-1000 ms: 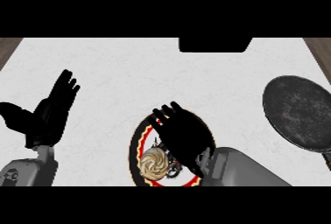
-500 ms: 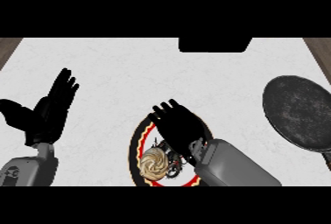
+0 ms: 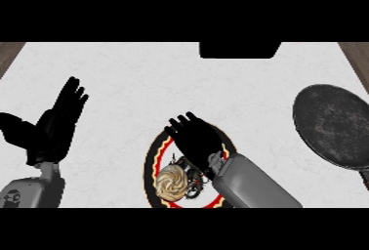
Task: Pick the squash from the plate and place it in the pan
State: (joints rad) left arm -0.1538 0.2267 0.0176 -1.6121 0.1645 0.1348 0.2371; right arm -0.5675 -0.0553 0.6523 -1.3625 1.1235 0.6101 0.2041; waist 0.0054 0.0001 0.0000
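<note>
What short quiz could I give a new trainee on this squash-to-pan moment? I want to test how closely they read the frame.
1. True or false: the squash already lies in the pan.
2. Which hand is over the plate? A) left hand B) right hand
3. Fill in: the pan sits at the view's ____ edge.

Key: 1 false, it is on the plate. 2 B; the left hand rests open at the view's left, fingers up. 3 right.

Squash [image 3: 175, 181] on plate [image 3: 153, 163], pan [image 3: 334, 126] right
</note>
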